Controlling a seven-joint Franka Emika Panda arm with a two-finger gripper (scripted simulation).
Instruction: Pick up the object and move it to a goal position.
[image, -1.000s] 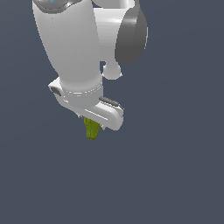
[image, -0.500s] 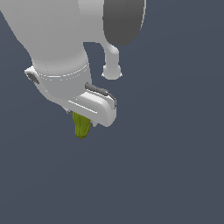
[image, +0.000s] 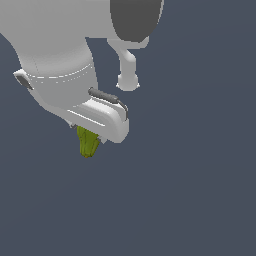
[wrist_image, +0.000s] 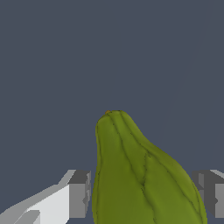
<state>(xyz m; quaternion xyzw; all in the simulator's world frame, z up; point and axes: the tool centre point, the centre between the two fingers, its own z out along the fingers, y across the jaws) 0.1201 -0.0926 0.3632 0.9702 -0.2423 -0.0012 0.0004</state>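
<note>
The object (image: 87, 143) is a small olive-green lumpy item hanging under my white hand in the exterior view, with only its lower part showing. In the wrist view the object (wrist_image: 140, 175) fills the space between my two grey fingertips, its narrower end pointing away from the hand. My gripper (wrist_image: 144, 194) is shut on the object, with one fingertip (wrist_image: 79, 192) on each side. In the exterior view the hand hides the fingers. The object is held off the surface. No goal marker shows.
The white arm and hand (image: 65, 75) fill the upper part of the exterior view's left. Behind and below is a plain dark grey-blue surface (image: 200, 200) with no other objects in view.
The arm with the object in its grip has moved toward the exterior view's left and looks larger in the picture. The object stays held between the fingers.
</note>
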